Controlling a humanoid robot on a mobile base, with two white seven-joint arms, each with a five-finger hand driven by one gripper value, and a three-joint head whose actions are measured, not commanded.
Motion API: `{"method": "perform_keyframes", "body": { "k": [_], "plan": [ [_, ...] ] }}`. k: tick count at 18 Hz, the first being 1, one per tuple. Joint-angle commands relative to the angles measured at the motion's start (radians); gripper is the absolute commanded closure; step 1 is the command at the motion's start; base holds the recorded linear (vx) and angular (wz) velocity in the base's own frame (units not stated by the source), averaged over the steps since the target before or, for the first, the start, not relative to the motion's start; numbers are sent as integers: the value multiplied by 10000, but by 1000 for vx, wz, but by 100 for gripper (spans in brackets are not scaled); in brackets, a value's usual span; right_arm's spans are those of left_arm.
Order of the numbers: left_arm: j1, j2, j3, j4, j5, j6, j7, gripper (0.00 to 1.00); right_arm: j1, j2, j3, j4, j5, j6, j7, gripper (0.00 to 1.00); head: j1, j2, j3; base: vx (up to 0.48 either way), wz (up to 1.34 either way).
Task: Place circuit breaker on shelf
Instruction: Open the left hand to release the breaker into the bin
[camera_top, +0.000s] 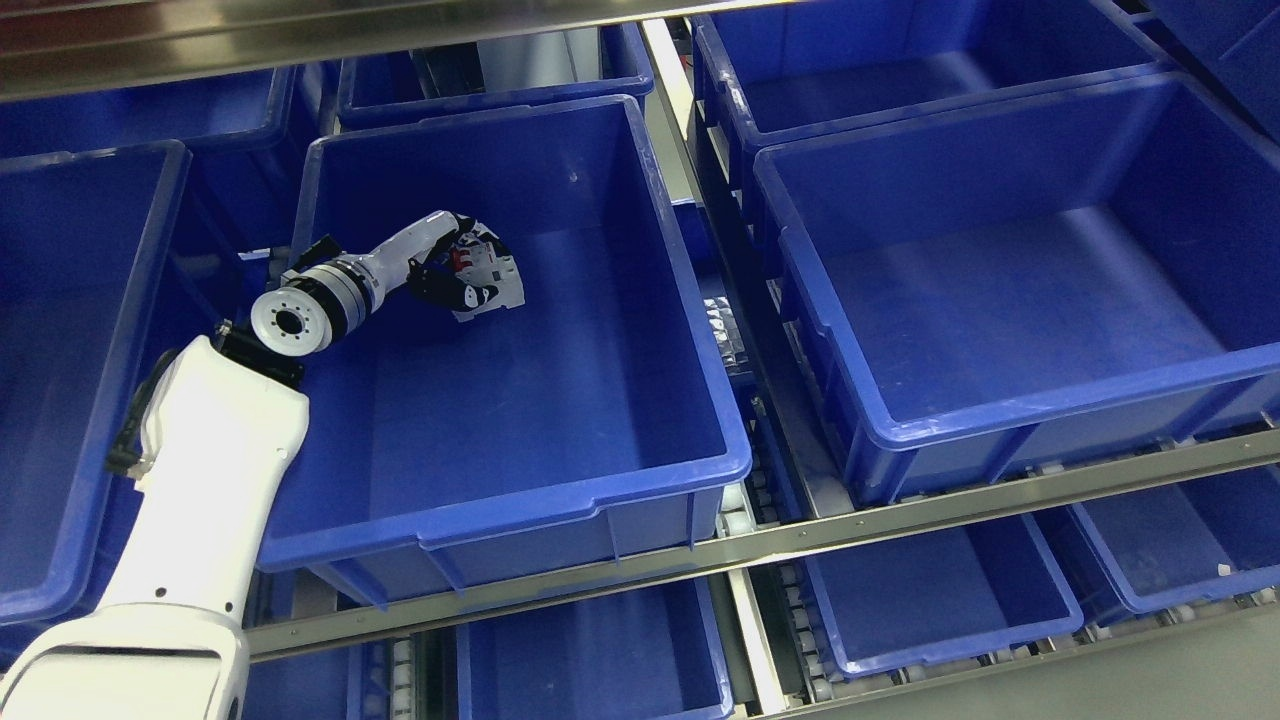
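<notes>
— Blue bin (640, 330) on the shelf (900, 525): we saw our left hand (455, 268) reaching inside it.
— And the breaker (492, 275)?
— We had it there, fingers (445, 290) curled around it, low over the bin's floor near the middle, a little toward the back. Contact with the floor we could not tell.

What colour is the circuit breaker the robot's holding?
White with a red patch, seen in the head view: circuit breaker in the left hand.
</notes>
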Motion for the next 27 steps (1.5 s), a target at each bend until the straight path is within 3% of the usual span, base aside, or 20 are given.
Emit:
{"method": "perform_keyframes", "body": {
  "k": [1,11,15,20,22,24,27],
  "plan": [
    [-15,-105,-233,670,-14,71,156,55,-4,-175,2,0,0,2,-5,0,0,0,0,0,0],
    [-856,-74,149,593,32,101,233,18,12,-175,2,0,0,2,-5,0,0,0,0,-1,9],
    [-1960,-181,1772,593,78,193,1197,16,-3,-175,2,0,0,2,-5,0,0,0,0,-2,-25],
    [-2331,-687,3368,364,262,316,1230,12,-4,-175,2,0,0,2,-5,0,0,0,0,6,-18],
    [-2316,-1298,4715,-171,720,316,1382,4,-4,-175,2,0,0,2,-5,0,0,0,0,0,0],
    [-2118,-1894,5851,-1195,1256,209,2069,1,-4,-175,2,0,0,2,-5,0,0,0,0,0,0],
    [-1353,-1894,6012,-3878,1888,498,2840,0,-4,-175,2,0,0,2,-5,0,0,0,0,0,0]
  ]
}}
